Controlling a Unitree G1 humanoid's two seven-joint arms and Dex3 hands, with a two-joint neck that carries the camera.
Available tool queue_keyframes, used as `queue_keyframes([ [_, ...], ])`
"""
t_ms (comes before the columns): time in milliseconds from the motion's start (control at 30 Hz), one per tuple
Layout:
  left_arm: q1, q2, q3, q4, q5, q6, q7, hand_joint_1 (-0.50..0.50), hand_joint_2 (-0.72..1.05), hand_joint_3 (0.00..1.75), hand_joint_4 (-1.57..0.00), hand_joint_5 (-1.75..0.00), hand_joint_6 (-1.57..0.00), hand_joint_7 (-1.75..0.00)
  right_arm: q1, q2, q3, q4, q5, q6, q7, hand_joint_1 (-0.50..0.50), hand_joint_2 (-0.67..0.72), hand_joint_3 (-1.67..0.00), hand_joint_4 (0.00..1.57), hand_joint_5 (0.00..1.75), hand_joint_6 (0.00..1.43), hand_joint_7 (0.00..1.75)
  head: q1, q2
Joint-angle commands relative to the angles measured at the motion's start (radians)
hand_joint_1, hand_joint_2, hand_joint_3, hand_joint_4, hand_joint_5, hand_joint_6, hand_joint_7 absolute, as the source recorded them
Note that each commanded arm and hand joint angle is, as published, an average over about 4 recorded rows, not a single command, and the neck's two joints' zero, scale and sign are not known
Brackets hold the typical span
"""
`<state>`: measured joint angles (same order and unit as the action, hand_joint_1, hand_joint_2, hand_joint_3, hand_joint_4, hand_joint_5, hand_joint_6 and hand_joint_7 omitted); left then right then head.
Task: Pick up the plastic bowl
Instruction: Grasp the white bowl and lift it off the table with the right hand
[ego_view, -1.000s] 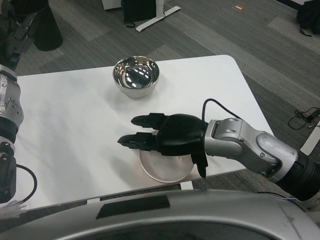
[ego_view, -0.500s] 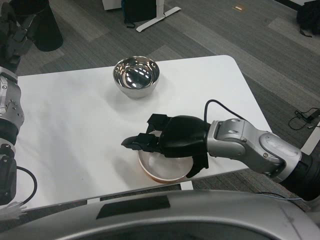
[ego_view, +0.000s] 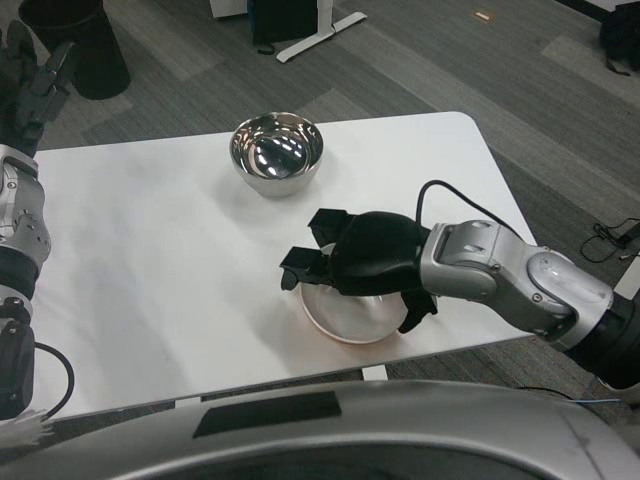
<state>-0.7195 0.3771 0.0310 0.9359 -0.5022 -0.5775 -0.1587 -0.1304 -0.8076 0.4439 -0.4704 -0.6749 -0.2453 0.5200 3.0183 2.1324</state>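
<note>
The plastic bowl is pale and shallow, with a thin orange edge, near the table's front edge right of centre. My right hand lies over its far rim and grips it, fingers on the left side and thumb down the right side. The hand hides the bowl's far half. Whether the bowl is off the table I cannot tell. My left hand is raised at the far left beyond the table, fingers apart, holding nothing.
A shiny metal bowl stands at the back middle of the white table. A cable runs from my right wrist. Beyond the table are grey carpet, a dark bin at the top left and a white desk leg.
The right hand has closed round the plastic bowl and carried it a little right and away from the front edge. The bowl tipped briefly, showing its orange underside. The left hand stays raised.
</note>
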Motion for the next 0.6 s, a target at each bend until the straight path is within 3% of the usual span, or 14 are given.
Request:
queue_keyframes([
  [33, 0.023, 0.019, 0.004, -0.014, -0.011, -0.004, 0.001, -0.5, 0.87, 0.09, 0.0, 0.0, -0.05, -0.07, -0.024, -0.007, -0.06, -0.002, -0.018, -0.003, 0.012, -0.42, -0.57, -1.43, 1.02, 1.55, 1.23, 1.45, 0.0, 0.004],
  [267, 0.031, 0.02, 0.005, -0.014, -0.015, -0.005, 0.001, -0.5, 0.87, 0.09, 0.0, 0.0, -0.05, -0.07, -0.031, 0.015, -0.154, -0.002, -0.036, -0.029, 0.012, -0.43, -0.56, -1.43, 1.03, 1.55, 1.26, 1.13, -0.008, 0.054],
  [400, 0.032, 0.019, 0.006, -0.014, -0.016, -0.006, 0.001, -0.5, 0.87, 0.09, 0.0, 0.0, -0.05, -0.07, -0.03, 0.021, -0.208, -0.003, 0.013, -0.022, 0.008, -0.43, -0.54, -1.43, 1.03, 1.55, 1.26, 1.12, -0.019, 0.115],
  [600, 0.031, 0.019, 0.004, -0.012, -0.018, -0.005, 0.001, -0.5, 0.87, 0.09, 0.0, 0.0, -0.05, -0.07, -0.028, 0.036, -0.272, -0.002, 0.098, 0.043, 0.004, -0.45, -0.54, -1.43, 1.03, 1.53, 1.26, 1.12, -0.054, 0.226],
])
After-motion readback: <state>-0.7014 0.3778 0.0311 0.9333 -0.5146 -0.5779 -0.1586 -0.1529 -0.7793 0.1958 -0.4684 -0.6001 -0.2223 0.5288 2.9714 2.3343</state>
